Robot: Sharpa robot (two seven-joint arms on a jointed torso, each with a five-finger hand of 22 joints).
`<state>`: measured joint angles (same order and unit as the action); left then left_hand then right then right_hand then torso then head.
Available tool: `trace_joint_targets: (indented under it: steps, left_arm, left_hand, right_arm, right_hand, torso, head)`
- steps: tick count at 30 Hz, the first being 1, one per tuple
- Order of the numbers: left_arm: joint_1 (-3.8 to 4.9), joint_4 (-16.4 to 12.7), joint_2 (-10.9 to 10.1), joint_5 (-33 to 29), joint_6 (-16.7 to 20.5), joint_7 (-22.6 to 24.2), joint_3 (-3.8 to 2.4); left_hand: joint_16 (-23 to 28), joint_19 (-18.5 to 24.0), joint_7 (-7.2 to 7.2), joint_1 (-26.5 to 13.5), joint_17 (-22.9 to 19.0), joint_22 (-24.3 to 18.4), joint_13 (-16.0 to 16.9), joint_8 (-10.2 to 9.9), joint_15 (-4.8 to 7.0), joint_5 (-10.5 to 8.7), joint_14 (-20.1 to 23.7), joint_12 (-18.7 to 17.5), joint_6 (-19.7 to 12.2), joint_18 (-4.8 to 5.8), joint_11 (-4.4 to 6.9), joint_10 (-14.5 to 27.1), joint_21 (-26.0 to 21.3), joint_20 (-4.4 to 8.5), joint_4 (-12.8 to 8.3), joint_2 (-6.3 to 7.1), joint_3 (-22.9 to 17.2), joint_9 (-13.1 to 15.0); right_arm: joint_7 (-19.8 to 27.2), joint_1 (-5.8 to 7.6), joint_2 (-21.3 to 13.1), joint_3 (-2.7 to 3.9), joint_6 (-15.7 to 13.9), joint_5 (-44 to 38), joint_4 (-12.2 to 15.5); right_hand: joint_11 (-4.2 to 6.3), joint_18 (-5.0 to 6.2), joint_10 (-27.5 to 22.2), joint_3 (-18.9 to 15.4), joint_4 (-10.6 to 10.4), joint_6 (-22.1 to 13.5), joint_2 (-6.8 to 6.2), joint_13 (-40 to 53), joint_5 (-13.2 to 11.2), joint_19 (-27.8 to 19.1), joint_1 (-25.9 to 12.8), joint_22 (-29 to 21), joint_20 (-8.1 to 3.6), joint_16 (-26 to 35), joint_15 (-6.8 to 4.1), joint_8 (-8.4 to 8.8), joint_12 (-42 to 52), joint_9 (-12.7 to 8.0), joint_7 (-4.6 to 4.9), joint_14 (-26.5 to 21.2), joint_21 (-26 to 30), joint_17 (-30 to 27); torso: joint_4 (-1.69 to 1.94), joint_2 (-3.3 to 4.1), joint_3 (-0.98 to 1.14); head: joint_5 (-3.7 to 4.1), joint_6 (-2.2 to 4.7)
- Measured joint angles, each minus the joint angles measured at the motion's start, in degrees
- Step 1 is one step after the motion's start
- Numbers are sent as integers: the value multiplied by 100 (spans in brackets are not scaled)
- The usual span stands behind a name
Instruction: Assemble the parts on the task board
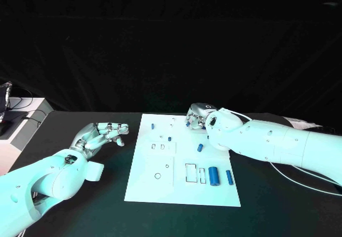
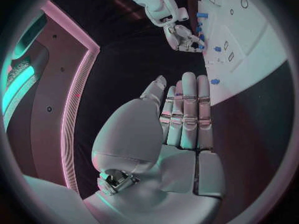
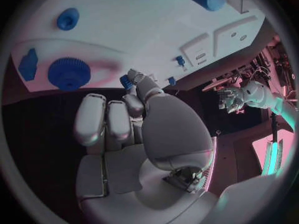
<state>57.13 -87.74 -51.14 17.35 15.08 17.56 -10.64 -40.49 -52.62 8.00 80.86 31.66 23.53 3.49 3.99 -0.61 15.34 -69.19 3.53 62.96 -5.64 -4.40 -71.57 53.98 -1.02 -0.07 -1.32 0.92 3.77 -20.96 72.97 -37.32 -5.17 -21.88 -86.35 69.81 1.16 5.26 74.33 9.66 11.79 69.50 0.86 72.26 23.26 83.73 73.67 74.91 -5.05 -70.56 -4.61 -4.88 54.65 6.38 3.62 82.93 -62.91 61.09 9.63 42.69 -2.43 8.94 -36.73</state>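
Right hand (image 1: pixel 198 118) at task board (image 1: pixel 182 190) far edge, pinched small blue part (image 3: pixel 126 82) | left hand (image 1: pixel 100 136) beside board, empty, fingers extended | three blue cylinders (image 1: pixel 213 175) lay near board's right edge

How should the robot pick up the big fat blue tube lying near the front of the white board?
Probably by its long rounded sides, near the middle, coming straight down from above. The thick blue cylinder lies flat on the white task board, so its ends point along the board. A thinner blue rod lies beside it, apart, leaving room for fingers.
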Motion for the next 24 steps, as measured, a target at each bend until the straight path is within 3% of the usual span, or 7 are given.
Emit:
trace_joint_targets:
  steps: [5, 8, 10, 17, 21, 24]
  left_arm:
    - [0, 0, -3, 0, 0, -1, 0]
    - [0, -1, -5, 0, 0, -2, 0]
    - [0, -1, -6, 0, 0, -2, 0]
    - [-1, -4, -14, 0, 1, -3, 0]
    - [-1, -7, -18, 0, 1, -4, 0]
    - [-1, -10, -21, 0, 1, -5, 0]
  left_hand:
    - [0, 0, 0, 0, 0, 0, 0, 0, 0, 0, 0, 0, 0, 0, -22, 22, 0, 0, 0, 0, 0, 0]
    - [0, 0, -21, 0, 0, 0, 0, 0, 0, 0, 0, 0, -21, 0, -22, 22, 0, 0, 0, 0, 0, 0]
    - [0, 0, -21, 0, 0, 0, 0, 0, 0, 0, 0, 0, -21, 0, -22, 22, 0, 0, 0, 0, 0, 0]
    - [0, 0, -21, 0, 1, 0, 0, 0, 0, 0, 0, 0, -21, 1, -22, 22, 0, 0, 0, 0, 0, 0]
    - [0, 0, -21, 0, 1, 1, 0, 0, 0, 0, 0, 0, -21, 0, -22, 22, 0, 0, 0, 0, 1, 0]
    - [0, 0, -21, 0, 1, 1, 0, 0, 0, 0, 0, 0, -21, 0, -21, 22, 0, 0, 0, 0, 1, 0]
  right_arm:
    - [172, -14, 15, -8, -251, 202, -90]
    - [285, -28, 26, -12, -363, 347, -144]
    - [358, -38, 30, -16, -419, 441, -173]
    - [559, -65, 29, -22, -506, 679, -221]
    - [643, -77, 26, -25, -507, 781, -234]
    - [707, -101, 26, -28, -507, 881, -245]
  right_hand:
    - [-29, 0, -346, 20, 30, -25, 53, -1212, -45, 0, -22, 0, 0, 143, 0, 0, -1649, 0, 24, 0, 196, -84]
    - [14, 0, -305, 109, 38, -57, 51, -2212, -53, 0, -25, 0, 0, 232, 0, 0, -2548, -69, 56, 0, 329, -147]
    - [-29, 0, -243, 216, 35, -87, 16, -2858, -78, 0, -71, -1, 0, 295, 0, 18, -3067, -129, 86, 0, 420, -192]
    - [-115, -2, 12, 423, -43, -212, -131, -4194, -100, 0, -223, 1, 0, 343, 23, 82, -3997, -234, 212, -21, 541, -255]
    - [-113, -5, 46, 453, -73, -212, -205, -4610, -127, 2, -149, 4, 2, 350, 38, 83, -4271, -234, 212, -10, 576, -270]
    - [-203, -75, 201, 501, -106, -234, -249, -5531, -134, 30, -105, 4, 59, 365, 117, 100, -4804, -251, 234, -10, 606, -279]
  torso:
    - [-1, 2, 1]
    - [-1, 3, 2]
    - [0, 4, 2]
    - [-1, 4, 5]
    - [-3, 5, 5]
    - [-3, 7, 5]
  head:
    - [2, 3]
    - [3, 5]
    - [3, 5]
    - [1, -12]
    - [4, -17]
    - [5, -22]
